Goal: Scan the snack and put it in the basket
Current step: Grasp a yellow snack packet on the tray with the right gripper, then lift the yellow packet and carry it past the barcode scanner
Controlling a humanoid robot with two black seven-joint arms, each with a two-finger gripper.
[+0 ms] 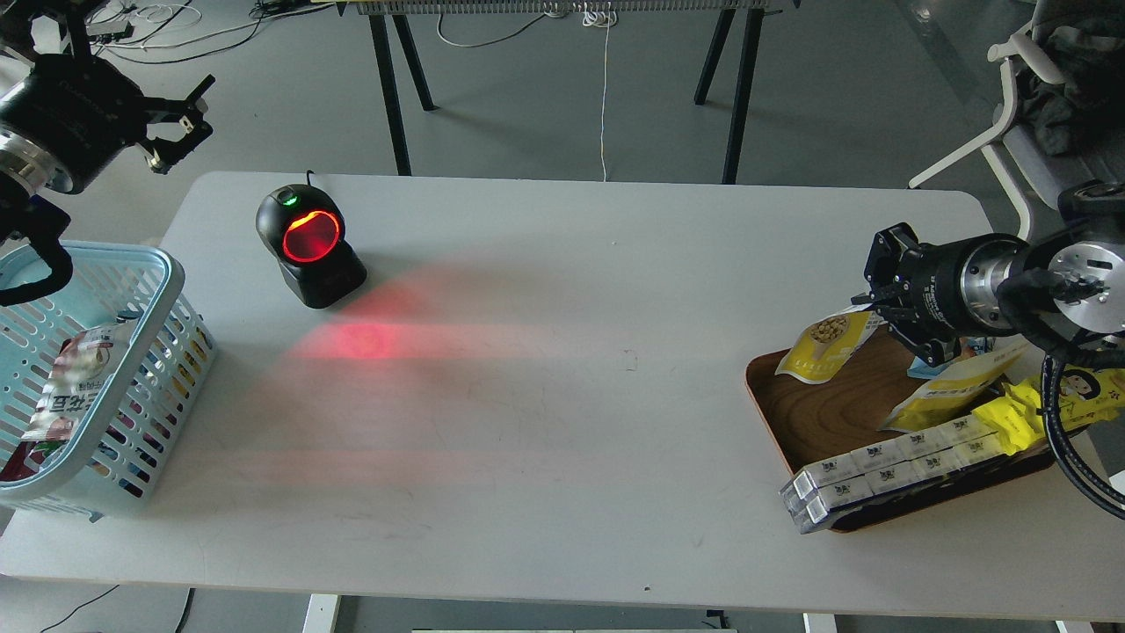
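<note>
While the right gripper (pixel 888 299) sits low over the tray's (pixel 813 413) far edge, its dark fingers are on the snack (pixel 826 345) at the pouch's upper right corner. Contact looks real, but whether the jaws are actually clamped on it can't be told from this angle. Pouch is tilted, yellow front with the bean circle facing up, its lower left end hanging in the air over the tray.

Rest of the tray, right of and in front of the pouch: another yellow pouch (pixel 945 391), a bright yellow packet with a cartoon face (pixel 1068 391), a bit of blue packet under the gripper, too hidden to detail. Row of white boxes (pixel 888 470) lies along the near edge, left end overhanging the rim.

Left gripper (pixel 180 127) is up high at far left, beyond the table's (pixel 571 396) back corner, fingers spread, holding nothing.

Basket (pixel 163 272) is on the table's left end, below the left arm, well apart from the tray. It has a red-and-white packet (pixel 75 374) leaning inside; other contents unclear through the slots.

Scanner (pixel 308 246) stands near the basket's far right, window lit red and facing the front, red glow on the tabletop before it. Mid table between scanner and tray is plain white surface.
</note>
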